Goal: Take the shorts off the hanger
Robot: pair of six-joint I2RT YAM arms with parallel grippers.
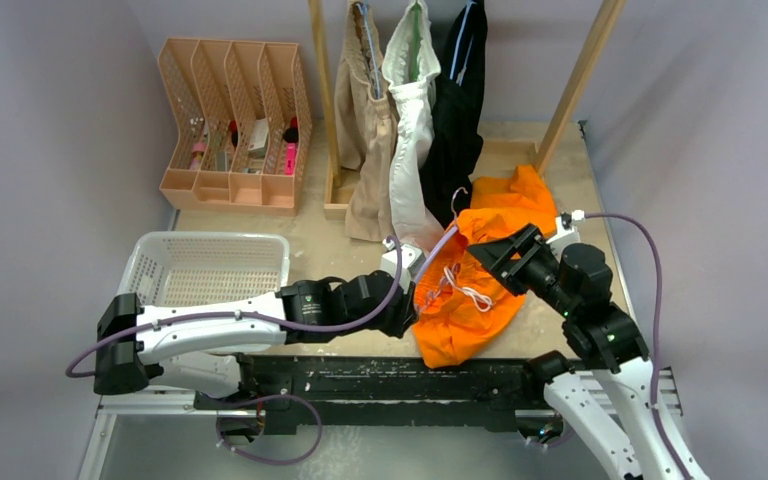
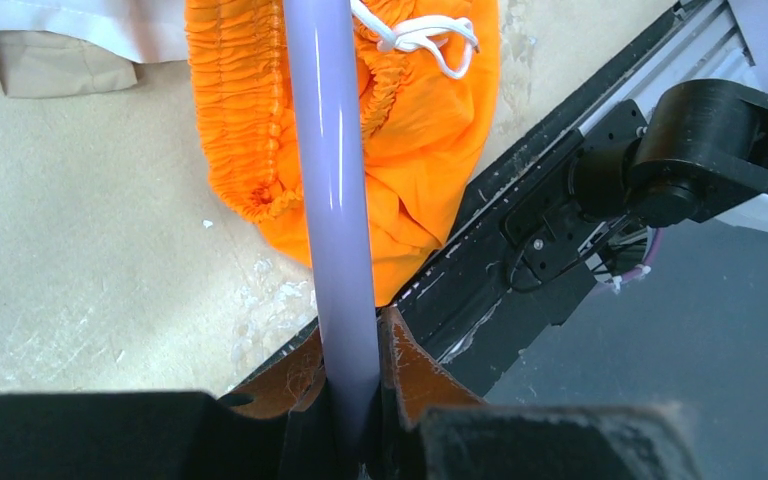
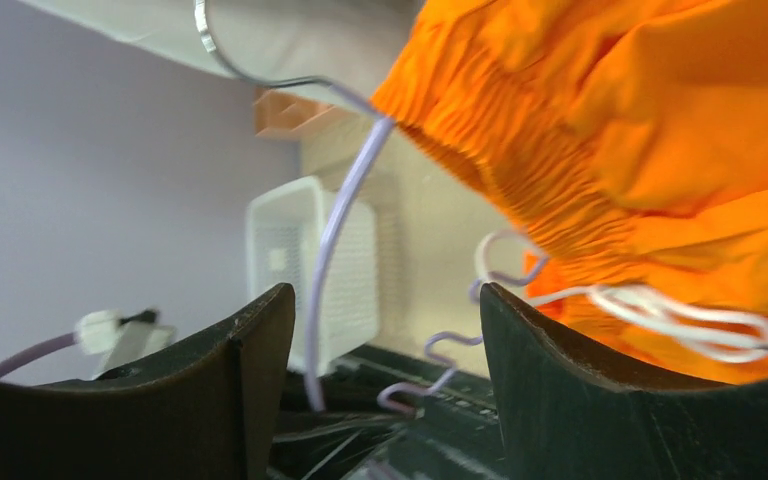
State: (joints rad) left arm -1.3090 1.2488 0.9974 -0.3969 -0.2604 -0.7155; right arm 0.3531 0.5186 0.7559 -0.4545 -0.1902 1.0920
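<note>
Pinched tight between the left fingers [image 2: 415, 375], a lavender hanger [image 2: 335, 200] runs straight out across the elastic waistband of the orange shorts [image 2: 420, 150]. That pair lies crumpled on the bench [image 2: 90, 250] near its front edge, with its white drawstring [image 2: 420, 35] loose on top. From the right wrist view, the hanger's thin wire passes in at the gathered waistband, so the cloth looks caught on it, though I cannot tell how much is threaded through.

The right fingers [image 3: 550, 390] stand wide apart and hold nothing, aimed at the waistband from just beside it. The step in hand looks like parting the orange pair from its hanger. One side steadies the hanger and the other is placed to take the cloth.

Next, the right fingers need to close on the waistband and draw it along and off the wire while the left grip keeps firm. The elastic could snag on the small curled notches of the hanger, so the pull should follow the wire.

The left arm lies low and stretched along the bench's near edge, wrist pointing right. The right arm rises from its base and folds inward, wrist angled towards the shorts.

Farther back, the beige shorts [image 1: 365, 120], white shorts [image 1: 410, 130] and black shorts [image 1: 460, 110] hang on the wooden rack [image 1: 575, 85]. A white basket [image 1: 205, 265] sits to the left.
</note>
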